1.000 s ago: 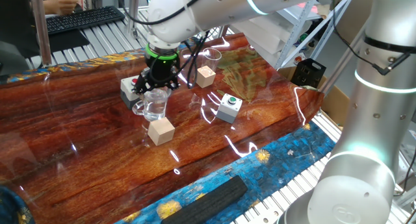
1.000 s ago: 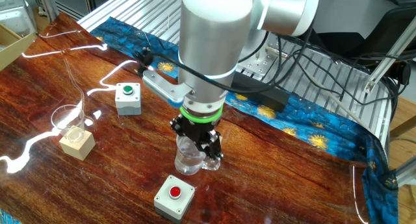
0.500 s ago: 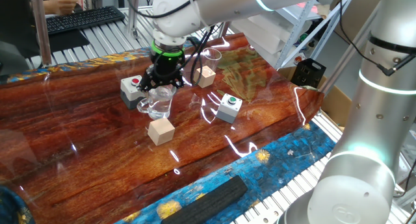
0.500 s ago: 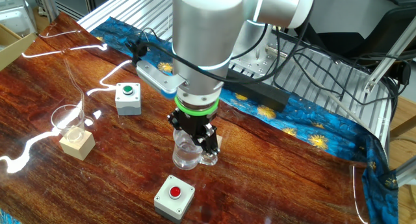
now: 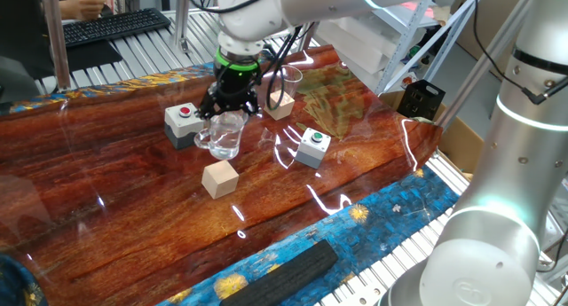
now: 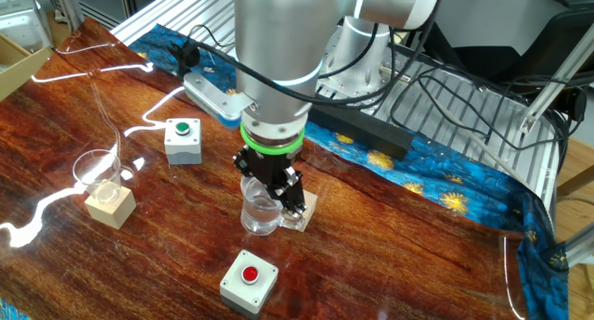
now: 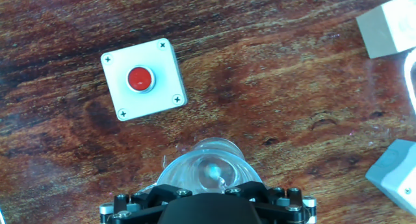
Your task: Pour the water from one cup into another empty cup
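Note:
The clear glass mug (image 5: 224, 136) with a side handle hangs just above the wooden tabletop, and my gripper (image 5: 229, 113) is shut on its rim from above. A little water (image 6: 260, 220) shows at the mug's bottom (image 6: 263, 209). In the hand view the mug (image 7: 208, 171) sits right below the gripper (image 7: 208, 199), its rim partly hidden by the black jaws. The smaller empty cup (image 5: 288, 78) stands further back to the right, on top of a wooden cube (image 5: 281, 104). In the other fixed view that cup (image 6: 96, 169) is at the far left.
A red-button box (image 5: 182, 120) lies just left of the mug, also in the hand view (image 7: 143, 78). A green-button box (image 5: 312, 146) lies to its right. A second wooden cube (image 5: 219, 178) lies in front. A blue patterned cloth (image 5: 355, 219) lines the table's near edge.
The gripper has carried the mug up and toward the back right, nearer the empty cup. Nothing else has moved.

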### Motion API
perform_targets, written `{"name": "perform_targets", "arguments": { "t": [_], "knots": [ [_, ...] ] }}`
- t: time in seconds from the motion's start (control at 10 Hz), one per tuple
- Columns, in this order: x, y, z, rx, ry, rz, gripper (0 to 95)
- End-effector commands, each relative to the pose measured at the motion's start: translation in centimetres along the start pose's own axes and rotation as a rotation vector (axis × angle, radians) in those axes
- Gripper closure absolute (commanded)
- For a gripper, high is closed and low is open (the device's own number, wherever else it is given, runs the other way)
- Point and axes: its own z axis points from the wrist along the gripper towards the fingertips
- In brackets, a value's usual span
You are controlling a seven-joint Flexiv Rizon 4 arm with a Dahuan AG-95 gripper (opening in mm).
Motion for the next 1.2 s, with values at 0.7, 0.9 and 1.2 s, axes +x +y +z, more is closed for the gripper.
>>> {"name": "perform_targets", "arguments": {
  "t": [0.7,0.9,1.2],
  "knots": [
    [-1.5,-3.3,-2.2,-0.012,0.008,0.017,95.0],
    [-1.7,-4.2,-2.6,-0.024,0.012,0.043,95.0],
    [-2.1,-5.6,-3.0,-0.041,0.016,0.084,95.0]
  ]
}}
